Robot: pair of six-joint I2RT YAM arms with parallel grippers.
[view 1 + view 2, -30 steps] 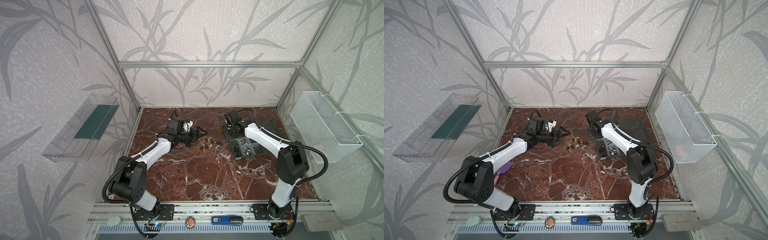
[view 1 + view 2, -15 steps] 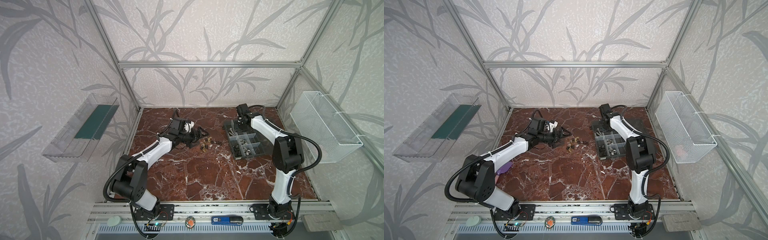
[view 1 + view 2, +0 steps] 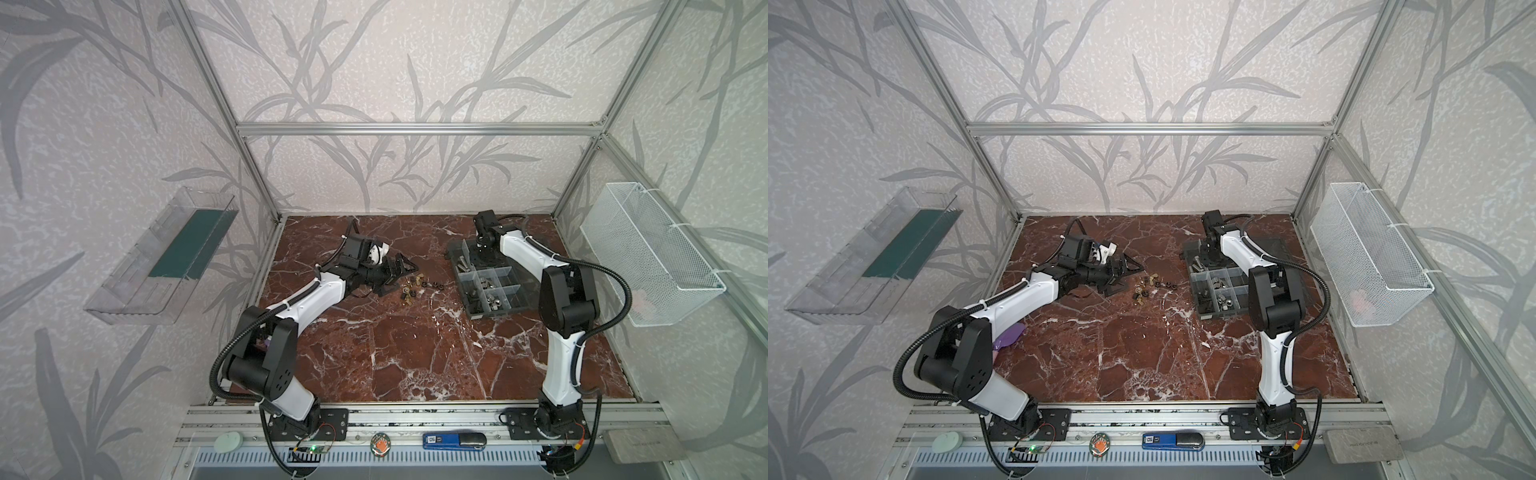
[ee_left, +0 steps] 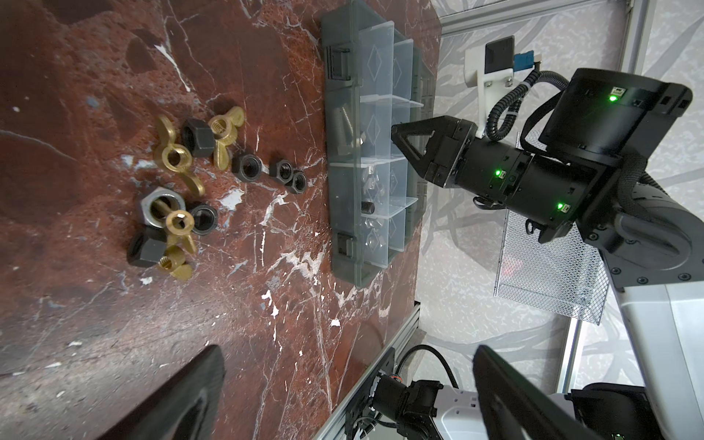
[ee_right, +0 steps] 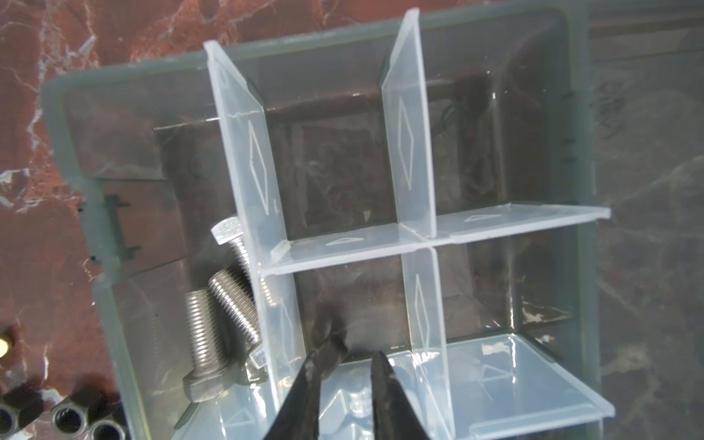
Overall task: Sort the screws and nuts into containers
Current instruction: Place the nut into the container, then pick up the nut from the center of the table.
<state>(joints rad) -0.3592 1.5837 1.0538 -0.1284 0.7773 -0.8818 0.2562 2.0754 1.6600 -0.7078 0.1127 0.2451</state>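
The left gripper [image 3: 402, 276] hangs fairly high over the desk [image 3: 415, 353], spread as wide as it goes and holding nothing. The loose nuts [image 4: 198, 139] lie just ahead of it: brass wing nuts with dark and silver hex nuts, in a small heap between this gripper and the box [image 4: 344, 213].

The right gripper [image 5: 346, 356] points down into the box, over a middle compartment near its far end. Its jaws stand slightly apart, with a narrow gap between them. A small dark piece [image 5: 328, 337], blurred, shows at the tip of one finger [image 5: 304, 392], inside the gap — whether it touches the finger I cannot tell.

In the long compartment beside it, on the side toward the heap, lie silver bolts [image 5: 202, 335]. In both top views more silver pieces [image 3: 484, 286] lie in compartments nearer the robot.
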